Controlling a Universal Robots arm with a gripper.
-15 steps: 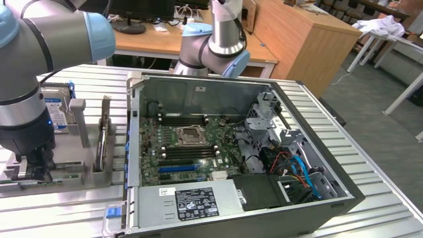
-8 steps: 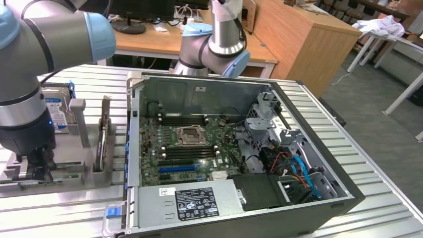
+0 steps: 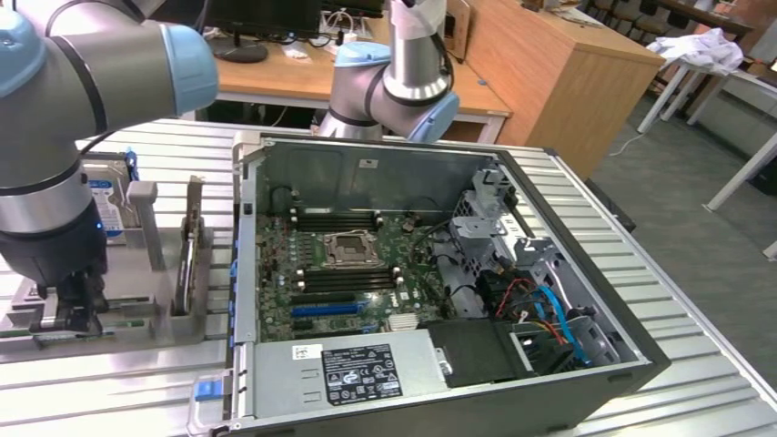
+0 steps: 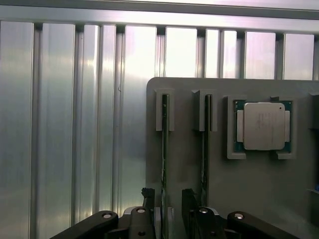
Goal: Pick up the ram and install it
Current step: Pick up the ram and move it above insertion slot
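Note:
Two green ram sticks stand on edge in slots of a grey holder (image 4: 189, 209). One ram (image 4: 164, 149) runs between my fingers; the other ram (image 4: 205, 149) stands in the slot beside it. My gripper (image 4: 167, 206) is open, with a dark finger on each side of the first stick and a gap to it on both sides. In the exterior view my gripper (image 3: 73, 314) is low over the holder (image 3: 158, 314) at that view's left, next to the open computer case. A green edge (image 3: 122, 320) shows beside the fingers.
A square metal CPU (image 4: 263, 127) sits in a recess of the holder. The open case (image 3: 607, 314) holds a motherboard (image 3: 346, 269) with dark slots around the socket. A blue-labelled hard drive (image 3: 112, 205) stands behind my gripper and a thin upright board (image 3: 188, 255) to the right of it in the exterior view. Ribbed metal tabletop (image 4: 75, 124) surrounds the holder.

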